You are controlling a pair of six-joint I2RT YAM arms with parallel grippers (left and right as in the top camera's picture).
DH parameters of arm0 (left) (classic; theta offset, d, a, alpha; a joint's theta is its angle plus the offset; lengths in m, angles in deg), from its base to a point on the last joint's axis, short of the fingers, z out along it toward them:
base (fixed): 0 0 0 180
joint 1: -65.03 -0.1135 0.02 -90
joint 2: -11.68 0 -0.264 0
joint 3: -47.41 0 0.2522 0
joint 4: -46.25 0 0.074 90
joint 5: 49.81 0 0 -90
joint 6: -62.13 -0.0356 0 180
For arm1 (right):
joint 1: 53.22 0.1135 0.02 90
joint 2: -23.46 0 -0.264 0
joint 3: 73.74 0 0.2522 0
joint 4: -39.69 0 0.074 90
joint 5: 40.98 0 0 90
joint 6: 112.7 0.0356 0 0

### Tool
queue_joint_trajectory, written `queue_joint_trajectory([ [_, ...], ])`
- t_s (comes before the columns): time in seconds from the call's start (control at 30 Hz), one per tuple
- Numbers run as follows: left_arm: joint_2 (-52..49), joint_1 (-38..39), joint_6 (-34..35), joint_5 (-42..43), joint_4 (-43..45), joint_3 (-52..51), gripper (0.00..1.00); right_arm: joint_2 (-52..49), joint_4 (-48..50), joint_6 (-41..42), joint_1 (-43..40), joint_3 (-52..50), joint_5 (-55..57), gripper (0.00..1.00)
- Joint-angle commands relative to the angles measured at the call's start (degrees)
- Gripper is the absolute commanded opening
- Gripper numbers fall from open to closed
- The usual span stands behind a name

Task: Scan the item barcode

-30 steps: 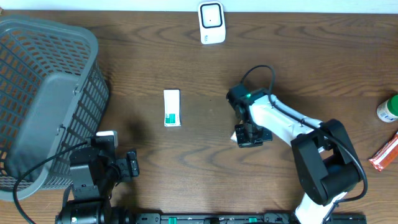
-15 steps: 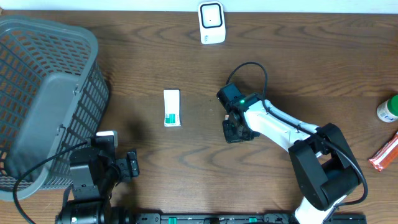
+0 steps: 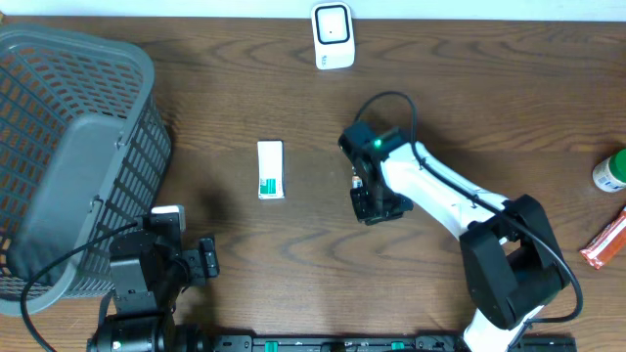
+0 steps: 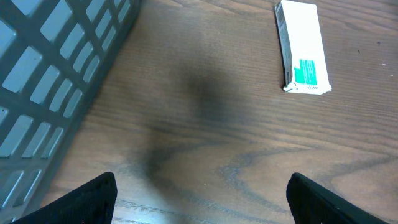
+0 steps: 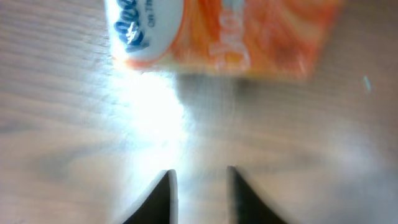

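A white box with a green band [image 3: 271, 169] lies flat mid-table, also seen in the left wrist view [image 4: 302, 46]. The white barcode scanner [image 3: 333, 36] stands at the far edge. My right gripper [image 3: 376, 207] points down at the table right of the box. In the right wrist view its jaws [image 5: 200, 190] stand slightly apart with bare wood between them. Just beyond them lies a blurred orange tissue pack [image 5: 230, 34], which the arm mostly hides in the overhead view. My left gripper [image 4: 199, 202] is open wide over bare table near the front left [image 3: 203, 260].
A grey mesh basket [image 3: 68, 156] fills the left side, close to my left arm. At the right edge stand a green-capped bottle [image 3: 609, 171] and an orange-red packet [image 3: 604, 240].
My right arm has swung left toward the table's middle. The pale item seen beside its gripper a second ago still peeks out at its left side. The left arm has not moved.
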Motion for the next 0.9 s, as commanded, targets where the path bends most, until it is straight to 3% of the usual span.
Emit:
queue_joint_trajectory([
  [0.0,0.1,0.1,-0.8,0.5,0.0,0.1,0.88,3.0,-4.7,3.7,0.5,6.2,-1.6,0.99],
  [0.4,0.1,0.1,-0.8,0.5,0.0,0.1,0.88,4.8,8.8,3.3,0.5,5.9,5.9,0.99],
  [0.87,0.1,0.1,-0.8,0.5,0.0,0.1,0.88,1.5,14.5,0.1,0.3,1.8,10.1,0.99],
])
